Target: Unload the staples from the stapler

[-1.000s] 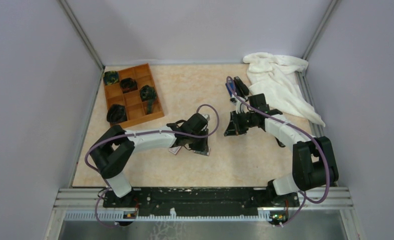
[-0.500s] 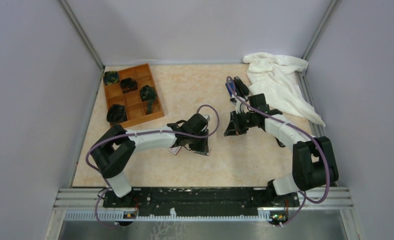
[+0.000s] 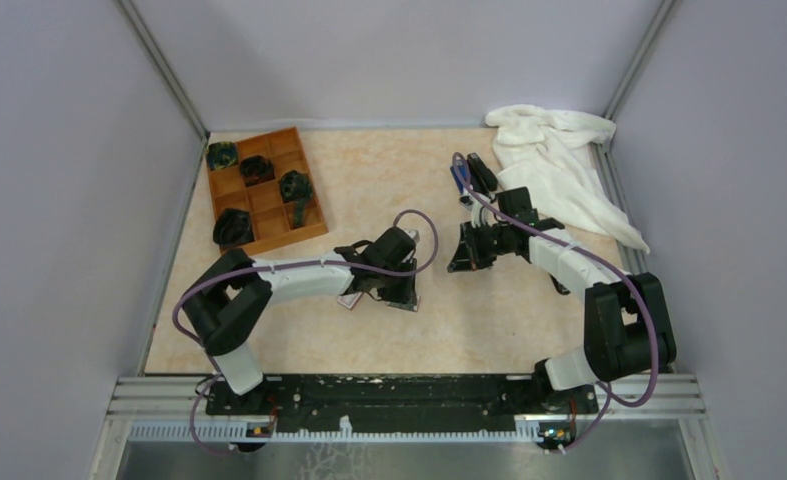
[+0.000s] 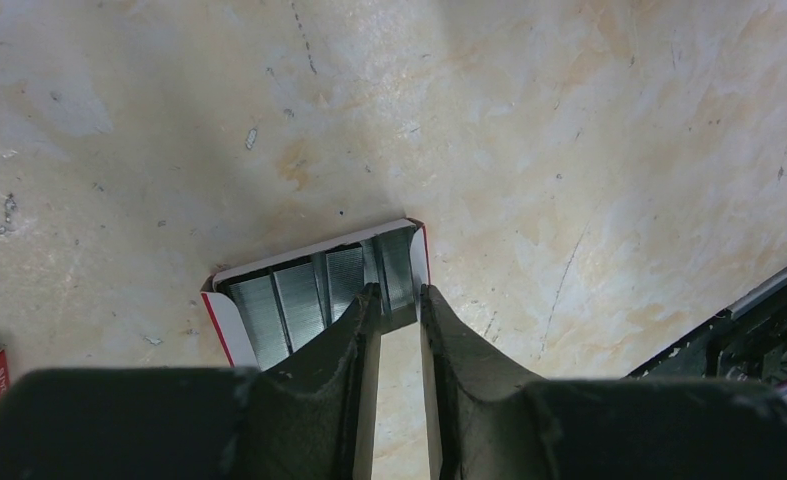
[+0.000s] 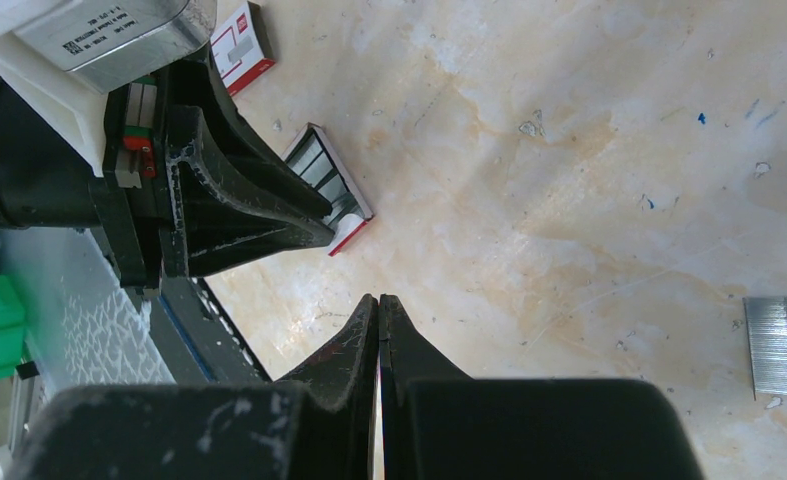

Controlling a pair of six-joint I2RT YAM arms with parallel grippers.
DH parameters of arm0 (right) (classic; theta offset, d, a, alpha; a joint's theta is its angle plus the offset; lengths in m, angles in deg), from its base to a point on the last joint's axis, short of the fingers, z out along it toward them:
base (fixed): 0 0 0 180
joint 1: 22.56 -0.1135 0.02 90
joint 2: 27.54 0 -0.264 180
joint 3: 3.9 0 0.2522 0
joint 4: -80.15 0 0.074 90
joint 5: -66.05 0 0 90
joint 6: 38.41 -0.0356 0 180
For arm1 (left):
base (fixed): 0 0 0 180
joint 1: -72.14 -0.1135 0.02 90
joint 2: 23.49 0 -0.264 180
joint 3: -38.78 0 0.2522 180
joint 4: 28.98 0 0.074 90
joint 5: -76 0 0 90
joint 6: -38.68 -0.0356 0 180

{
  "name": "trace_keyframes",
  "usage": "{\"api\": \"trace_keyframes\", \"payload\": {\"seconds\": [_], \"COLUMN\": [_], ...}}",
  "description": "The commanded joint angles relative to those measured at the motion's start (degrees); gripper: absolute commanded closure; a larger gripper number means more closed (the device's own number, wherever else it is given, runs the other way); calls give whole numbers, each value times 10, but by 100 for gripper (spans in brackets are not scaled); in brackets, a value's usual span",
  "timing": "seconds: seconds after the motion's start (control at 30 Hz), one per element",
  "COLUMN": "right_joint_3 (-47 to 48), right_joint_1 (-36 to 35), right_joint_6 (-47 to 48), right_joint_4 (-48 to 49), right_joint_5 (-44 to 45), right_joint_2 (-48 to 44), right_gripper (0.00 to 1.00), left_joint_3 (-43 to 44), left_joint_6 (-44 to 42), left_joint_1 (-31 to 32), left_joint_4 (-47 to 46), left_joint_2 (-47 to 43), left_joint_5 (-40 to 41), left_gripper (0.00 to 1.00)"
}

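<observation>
The black stapler (image 3: 483,174) lies at the back of the table, beyond my right gripper (image 3: 466,252). That gripper (image 5: 379,300) is shut on nothing and hovers over bare table. A loose strip of staples (image 5: 772,346) lies on the table to its right. My left gripper (image 4: 397,294) points down onto an open white-and-red box (image 4: 227,322) that holds several staple strips. Its jaws stand one strip apart and close on the end of the rightmost strip (image 4: 399,262). In the right wrist view the left gripper's fingers (image 5: 269,215) meet that box (image 5: 354,228).
A blue stapler (image 3: 457,180) sits beside the black one. A second white-and-red box piece (image 5: 243,45) lies near the left arm. A wooden tray (image 3: 266,242) with dark items is at the back left, and a white cloth (image 3: 559,165) at the back right.
</observation>
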Motion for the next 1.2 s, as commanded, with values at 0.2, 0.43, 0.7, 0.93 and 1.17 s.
{"api": "trace_keyframes", "payload": {"seconds": [0.2,0.43,0.7,0.93,1.17], "right_joint_3": [32,32,32,33,33], "right_joint_1": [4,4,4,4,4], "right_joint_6": [7,8,8,8,9], "right_joint_4": [6,5,5,4,4], "right_joint_5": [-10,-10,-10,-10,-11], "right_joint_2": [2,2,2,2,2], "right_gripper": [100,100,100,100,100], "left_joint_3": [4,15,22,23,25], "left_joint_6": [1,0,-1,-3,-3], "left_joint_1": [-3,-3,-3,-3,-3], "left_joint_4": [-3,7,9,4,5], "left_joint_2": [8,17,23,23,24], "left_joint_5": [7,16,18,24,38], "left_gripper": [73,72,71,69,68]}}
